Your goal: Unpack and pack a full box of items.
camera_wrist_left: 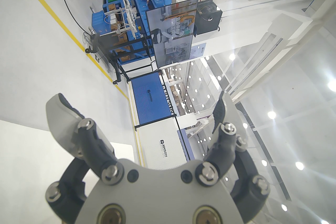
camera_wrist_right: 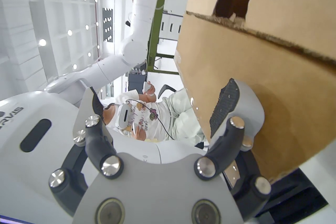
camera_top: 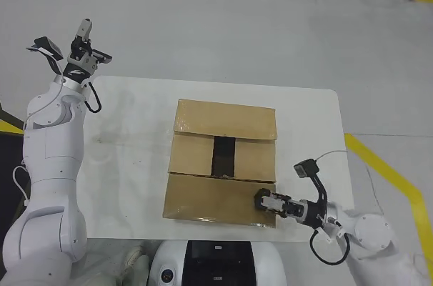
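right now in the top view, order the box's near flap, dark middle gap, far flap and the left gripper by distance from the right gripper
1. near flap, at the right gripper, robot's side.
2. dark gap, between the flaps.
3. far flap, beyond the gap.
4. left gripper, by the table's far opposite corner.

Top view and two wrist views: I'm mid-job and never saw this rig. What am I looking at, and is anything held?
It is a two-armed robot at a table. The top view looks down from above its arms; each wrist view looks along one gripper. A cardboard box stands on the table, outer flaps spread, a dark gap between the inner ones. The right gripper is open at a corner of the near flap, clamping nothing. The left gripper, open and empty, is by the table's far corner.
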You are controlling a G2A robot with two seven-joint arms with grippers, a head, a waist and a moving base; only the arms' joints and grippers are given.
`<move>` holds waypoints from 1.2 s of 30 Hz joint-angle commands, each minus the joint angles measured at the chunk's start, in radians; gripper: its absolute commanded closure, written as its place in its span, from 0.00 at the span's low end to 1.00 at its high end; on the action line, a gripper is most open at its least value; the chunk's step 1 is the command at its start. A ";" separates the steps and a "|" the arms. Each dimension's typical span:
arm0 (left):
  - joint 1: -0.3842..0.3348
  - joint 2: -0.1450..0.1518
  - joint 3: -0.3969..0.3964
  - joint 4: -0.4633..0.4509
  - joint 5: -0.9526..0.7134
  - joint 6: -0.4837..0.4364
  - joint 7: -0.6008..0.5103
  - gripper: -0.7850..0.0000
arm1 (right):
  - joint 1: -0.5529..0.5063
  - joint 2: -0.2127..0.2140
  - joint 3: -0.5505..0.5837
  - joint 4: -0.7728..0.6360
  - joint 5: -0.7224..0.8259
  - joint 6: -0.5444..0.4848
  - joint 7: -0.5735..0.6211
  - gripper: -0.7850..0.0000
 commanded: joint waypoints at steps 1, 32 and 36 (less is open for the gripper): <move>0.000 0.000 0.000 0.000 0.000 0.000 0.000 0.00 | -0.006 0.003 0.043 -0.004 0.016 -0.008 -0.021 0.00; 0.000 0.000 0.000 0.000 0.000 0.000 0.000 0.00 | 0.016 0.010 0.229 0.063 -0.014 -0.004 -0.291 0.00; 0.006 -0.001 0.006 -0.012 -0.001 0.003 -0.008 0.00 | 0.016 0.010 0.229 0.063 -0.014 -0.004 -0.291 0.00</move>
